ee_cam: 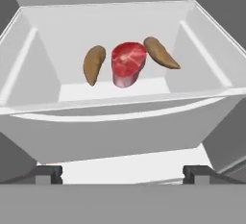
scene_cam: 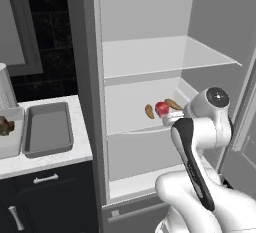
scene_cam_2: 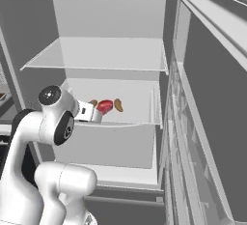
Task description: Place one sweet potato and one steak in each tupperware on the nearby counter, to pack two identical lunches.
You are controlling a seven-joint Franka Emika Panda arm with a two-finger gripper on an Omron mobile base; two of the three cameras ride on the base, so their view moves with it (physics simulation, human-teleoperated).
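The gripper [ee_cam: 123, 174] hung wide open and empty before the fridge shelf [ee_cam: 120, 107], the red steak [ee_cam: 128, 64] straight ahead between two sweet potatoes [ee_cam: 93, 64]

- The left base view looks from behind the white arm's left, forward and down, at the open grey fridge [scene_cam: 150, 52]; the white marbled counter [scene_cam: 50, 159] lies left of that fridge, with a darker grey rectangular tray [scene_cam: 47, 129] on it.
- The right base view faces the same fridge [scene_cam_2: 116, 50] from behind the arm's right, along the inner face of the open door.
- The hand view sits close before the fridge's middle shelf [ee_cam: 120, 110], looking in and slightly down.
- All three share that shelf, where the bright red round steak [ee_cam: 128, 63] lies between two orange-brown tapered sweet potatoes [ee_cam: 93, 63].
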